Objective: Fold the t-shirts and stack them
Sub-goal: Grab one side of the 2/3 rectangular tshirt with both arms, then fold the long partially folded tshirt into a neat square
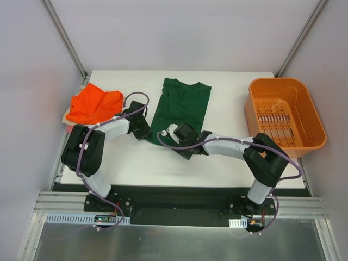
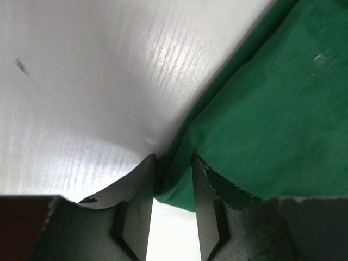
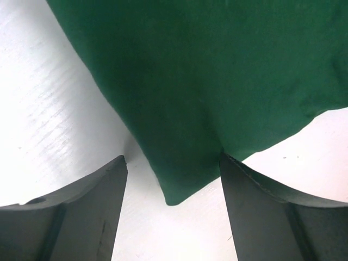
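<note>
Near the hem, left gripper [image 2: 174,162] is closing on green t-shirt [image 2: 272,109]; right gripper [image 3: 172,157] straddles corner, spread.

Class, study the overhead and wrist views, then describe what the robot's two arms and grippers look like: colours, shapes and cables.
The left arm and right arm both combine bulky black joint housings with smooth white links, on black bases. A thin purple cable loops along each. The left gripper and right gripper have flat, dark grey, blade-like fingers.

From above, the left tool [image 1: 145,129] and right tool [image 1: 176,132] hide the near corners of the green t-shirt [image 1: 182,103].
</note>
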Controlling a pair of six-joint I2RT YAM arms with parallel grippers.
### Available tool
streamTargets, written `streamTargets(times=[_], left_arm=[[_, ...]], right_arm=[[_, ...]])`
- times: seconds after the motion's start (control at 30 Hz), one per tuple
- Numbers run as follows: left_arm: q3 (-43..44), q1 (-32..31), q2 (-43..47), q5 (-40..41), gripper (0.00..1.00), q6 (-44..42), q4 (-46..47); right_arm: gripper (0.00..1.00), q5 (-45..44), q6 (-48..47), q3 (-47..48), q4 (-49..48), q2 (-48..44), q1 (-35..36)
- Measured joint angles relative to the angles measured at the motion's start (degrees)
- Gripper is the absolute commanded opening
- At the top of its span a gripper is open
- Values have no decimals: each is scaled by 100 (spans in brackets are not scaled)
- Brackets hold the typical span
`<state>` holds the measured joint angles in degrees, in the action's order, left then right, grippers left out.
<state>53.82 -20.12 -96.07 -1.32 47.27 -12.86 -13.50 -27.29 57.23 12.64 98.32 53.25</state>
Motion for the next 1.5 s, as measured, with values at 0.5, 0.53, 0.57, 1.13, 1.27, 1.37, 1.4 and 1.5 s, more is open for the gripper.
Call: streamTargets(times=[0.5, 0.53, 0.57, 1.13, 1.27, 1.37, 1.4, 1.5], left_arm=[[146, -4, -149, 177, 0, 0, 57], [160, -4, -149, 186, 0, -11, 46], [170, -4, -149, 199, 0, -17, 37], [42, -2, 376, 612, 0, -39, -111], [-457, -2, 1550, 940, 0, -22, -376], [-833, -2, 2706, 1204, 0, -7, -634], [-929, -2, 3082, 1283, 0, -7, -730], [-1104, -2, 4044, 1482, 0, -4, -1010]], right_arm=[[49, -291, 232, 332, 463, 271, 9], [46, -275, 232, 352, 487, 286, 9], [43, -251, 240, 387, 527, 315, 9], [1, 616, 444, 660, 975, 387, 103], [0, 1497, 868, 651, 1093, 7, 481], [0, 2500, 1366, 651, 1003, -330, 750], [0, 2833, 1532, 649, 927, -417, 817], [0, 3700, 1978, 623, 564, -664, 999]])
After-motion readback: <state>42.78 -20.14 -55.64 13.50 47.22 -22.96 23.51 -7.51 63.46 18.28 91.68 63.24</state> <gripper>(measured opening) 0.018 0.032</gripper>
